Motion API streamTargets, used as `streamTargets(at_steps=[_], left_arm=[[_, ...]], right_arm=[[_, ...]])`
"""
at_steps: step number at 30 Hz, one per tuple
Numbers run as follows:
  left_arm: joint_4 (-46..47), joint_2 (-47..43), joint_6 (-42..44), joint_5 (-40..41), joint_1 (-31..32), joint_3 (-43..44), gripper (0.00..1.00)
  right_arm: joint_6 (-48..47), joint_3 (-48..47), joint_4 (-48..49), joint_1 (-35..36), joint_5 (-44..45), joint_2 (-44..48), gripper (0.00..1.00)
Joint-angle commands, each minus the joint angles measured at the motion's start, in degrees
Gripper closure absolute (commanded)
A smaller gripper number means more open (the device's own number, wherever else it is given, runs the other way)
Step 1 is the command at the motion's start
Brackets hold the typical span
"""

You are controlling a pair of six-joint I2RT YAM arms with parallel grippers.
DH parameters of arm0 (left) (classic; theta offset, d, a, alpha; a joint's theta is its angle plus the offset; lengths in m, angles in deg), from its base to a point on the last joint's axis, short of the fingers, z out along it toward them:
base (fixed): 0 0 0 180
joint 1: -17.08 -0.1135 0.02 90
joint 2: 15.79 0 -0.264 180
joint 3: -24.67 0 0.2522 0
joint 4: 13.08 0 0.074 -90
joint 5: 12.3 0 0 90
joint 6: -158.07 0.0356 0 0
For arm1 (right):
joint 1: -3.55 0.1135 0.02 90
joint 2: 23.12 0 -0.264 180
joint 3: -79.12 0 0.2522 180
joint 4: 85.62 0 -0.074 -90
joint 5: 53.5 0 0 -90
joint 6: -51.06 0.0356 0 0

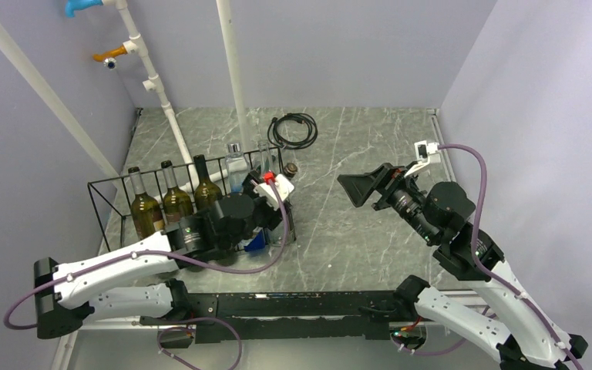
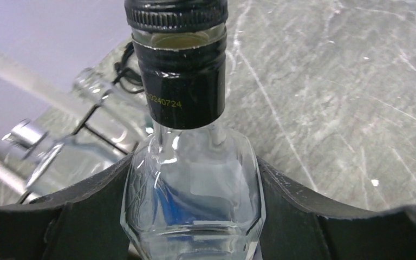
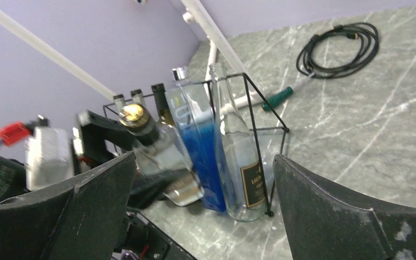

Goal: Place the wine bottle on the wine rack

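Five bottles (image 1: 175, 202) crowd wine rack (image 1: 94, 196) beside gripped wine bottle (image 2: 190, 189).

In the top view the wine rack (image 1: 95, 193) lay on the table (image 1: 370, 254) at its 9 o'clock side, running from 9 toward 3 o'clock. Five bottles (image 1: 204, 189) stood in it in a row. The wine bottle (image 1: 289, 169) leaned just beside the rack's 3 o'clock end, between the fingers of the left gripper (image 2: 192, 179). The right gripper (image 3: 205, 160) hung at that bottle's 3 o'clock, apart from it. A coiled cable (image 1: 293, 129) lay at the table's 12 o'clock, behind the rack. Pipes (image 1: 235, 77) rose behind the rack at 11 and 12 o'clock.
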Motion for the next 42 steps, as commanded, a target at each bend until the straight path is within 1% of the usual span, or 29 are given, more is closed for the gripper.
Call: streamTargets(at_steps=[1, 4, 6, 10, 13, 16, 19, 24, 27, 29, 33, 36, 37, 39, 41, 42], left_arm=[[-4.63, -5.35, -0.44, 5.43, -3.90, 7.43, 1.00], [-10.33, -9.62, -3.47, 1.85, -11.21, 8.95, 1.00], [-13.59, -12.68, -4.06, -0.51, -15.88, 9.98, 1.00], [-19.86, -17.53, -2.07, 1.65, -21.60, 13.24, 1.00], [-24.45, -19.48, -0.71, 4.60, -23.60, 16.81, 1.00], [-28.64, -21.19, 0.32, 6.12, -23.85, 19.27, 1.00], [-30.62, -23.45, 2.47, 12.42, -23.93, 18.98, 1.00], [-30.14, -28.11, 6.92, 20.36, -23.93, 16.03, 1.00], [-24.83, -31.76, 13.12, 26.84, -23.96, 11.81, 1.00], [-20.95, -33.87, 16.84, 29.22, -23.95, 8.71, 1.00], [-17.85, -35.08, 17.87, 31.38, -23.94, 5.10, 1.00], [-19.03, -31.72, 14.52, 29.71, -24.39, 4.61, 1.00], [-19.36, -29.90, 13.75, 29.30, -25.23, 5.14, 1.00], [-15.79, -28.09, 15.44, 27.17, -29.40, 4.55, 1.00], [-13.45, -27.50, 16.21, 22.86, -36.39, 3.71, 1.00], [-12.90, -27.01, 16.22, 20.03, -42.30, 3.20, 1.00]], right_arm=[[-1.11, 0.71, -2.50, 0.15, 1.75, 1.59, 0.00], [-1.80, 1.84, -1.67, 0.14, 2.45, 2.34, 0.00], [-2.25, 2.13, -0.96, 0.15, 2.45, 2.19, 0.00], [-3.77, 2.23, 0.12, 0.14, 1.32, 1.24, 0.00], [-4.55, 2.38, -0.02, 0.15, 0.49, 1.02, 0.00], [-6.12, 2.86, -0.07, 0.12, -0.03, 1.66, 0.00], [-8.09, 3.75, -0.04, 0.13, 0.34, 2.39, 0.00], [-10.85, 5.87, 0.11, 0.15, 0.27, 4.14, 0.00], [-12.01, 7.89, 0.54, 0.15, 0.28, 6.01, 0.00], [-12.66, 8.80, 0.69, 0.14, -0.11, 7.28, 0.00], [-15.02, 9.04, -0.28, 0.10, -0.56, 9.13, 0.00], [-16.34, 8.78, -1.34, 0.15, -0.79, 10.02, 0.00], [-16.63, 8.70, -1.69, 0.15, -1.01, 10.22, 0.00], [-17.10, 8.52, -2.38, 0.10, -1.02, 10.74, 0.00], [-17.28, 8.32, -3.03, 0.14, -0.84, 11.27, 0.00], [-17.41, 8.36, -3.11, 0.15, -0.75, 11.71, 0.00]])
